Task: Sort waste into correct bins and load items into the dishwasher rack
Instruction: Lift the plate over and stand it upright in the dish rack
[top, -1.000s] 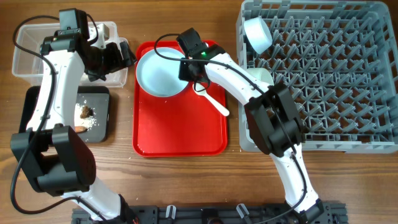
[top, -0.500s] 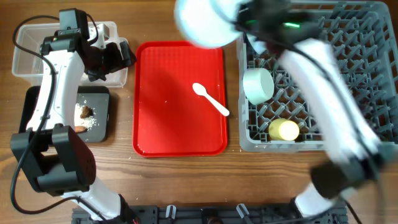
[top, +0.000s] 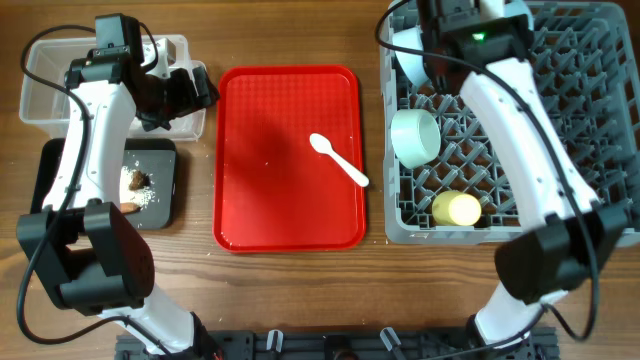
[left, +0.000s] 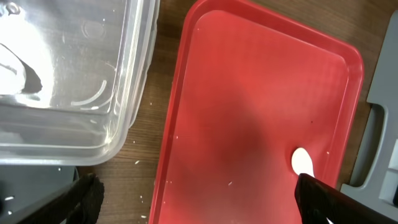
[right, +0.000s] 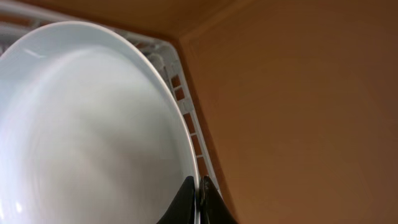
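Note:
My right gripper (right: 198, 194) is shut on the rim of the pale blue plate (right: 93, 124), held on edge at the far left corner of the grey dishwasher rack (top: 560, 120). In the overhead view the arm hides the plate. One bowl (top: 415, 137) and the yellow cup (top: 455, 208) sit in the rack; another bowl (top: 403, 50) shows partly beside my right gripper (top: 432, 35). The white spoon (top: 338, 158) lies on the red tray (top: 270, 200). My left gripper (left: 205, 205) is open and empty, hovering between the clear tub (left: 74, 74) and the red tray (left: 249, 112).
The black tray (top: 60, 185) at the left holds a brown lump (top: 137, 180), white crumbs (top: 150, 197) and an orange stick end (top: 128, 207). A white shape (left: 9, 71) lies in the clear tub (top: 45, 80). Rice-like crumbs dot the wood near the tray.
My right arm lifted the plate off the red tray and swung it right to the rack's far left corner. The left arm has not moved.

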